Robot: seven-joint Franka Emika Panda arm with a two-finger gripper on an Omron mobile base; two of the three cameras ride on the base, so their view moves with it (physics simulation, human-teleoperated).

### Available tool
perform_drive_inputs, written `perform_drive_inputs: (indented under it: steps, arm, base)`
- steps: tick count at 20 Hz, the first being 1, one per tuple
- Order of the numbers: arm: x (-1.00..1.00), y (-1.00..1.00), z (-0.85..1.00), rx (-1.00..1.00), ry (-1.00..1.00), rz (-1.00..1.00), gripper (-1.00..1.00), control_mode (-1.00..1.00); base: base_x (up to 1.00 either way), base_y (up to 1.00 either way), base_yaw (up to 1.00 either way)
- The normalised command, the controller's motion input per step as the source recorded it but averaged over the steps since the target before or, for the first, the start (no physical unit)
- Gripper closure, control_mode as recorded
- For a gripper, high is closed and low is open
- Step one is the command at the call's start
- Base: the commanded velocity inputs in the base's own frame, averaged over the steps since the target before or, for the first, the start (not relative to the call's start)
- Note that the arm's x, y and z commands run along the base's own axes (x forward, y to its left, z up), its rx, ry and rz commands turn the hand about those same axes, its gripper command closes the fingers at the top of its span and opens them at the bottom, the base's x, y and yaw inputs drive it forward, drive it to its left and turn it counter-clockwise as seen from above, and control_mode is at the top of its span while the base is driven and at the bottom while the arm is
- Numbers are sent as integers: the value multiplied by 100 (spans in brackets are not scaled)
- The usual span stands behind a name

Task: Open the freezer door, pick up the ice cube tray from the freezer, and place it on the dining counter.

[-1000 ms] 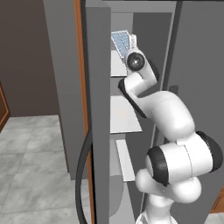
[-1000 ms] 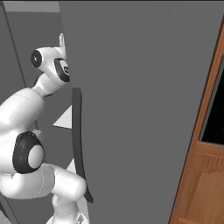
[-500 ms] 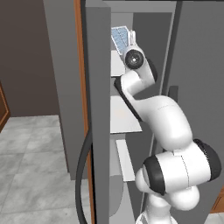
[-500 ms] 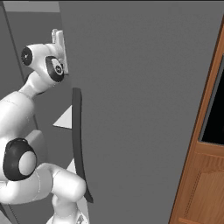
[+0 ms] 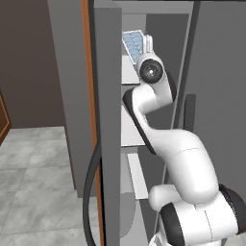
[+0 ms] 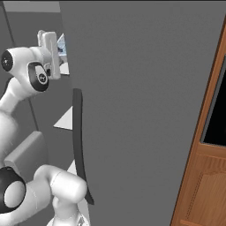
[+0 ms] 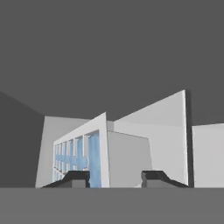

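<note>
I can read no text, label, brand, number or sign anywhere here: the surfaces before me are plain and unmarked.

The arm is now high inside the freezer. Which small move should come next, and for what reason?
Probably a short move back out of the freezer with the ice cube tray. In the hand view the pincer is closed on the tilted tray, its near end in the gap, so it is already gripped.

Ice cube tray (image 5: 132, 44) held in gripper above shelf (image 5: 129, 72) in freezer (image 5: 158, 29); freezer door (image 5: 106, 144) at left.
</note>
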Motion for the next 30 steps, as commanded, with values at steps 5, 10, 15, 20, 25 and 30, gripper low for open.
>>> perform_drive_inputs:
  steps: [5,10,15,20,25,30]
  arm:
    - [-90,5,3,0,2,0,100,-100]
    - [-85,1,12,0,10,0,100,-100]
    - [-82,0,20,0,11,0,100,-100]
    - [-87,5,7,0,11,0,100,-100]
    - [-76,0,8,0,6,0,100,-100]
    - [-95,-10,3,0,0,0,100,-100]
  base:
    - [0,0,0]
    - [0,0,0]
    - [0,0,0]
    - [0,0,0]
    - [0,0,0]
    - [0,0,0]
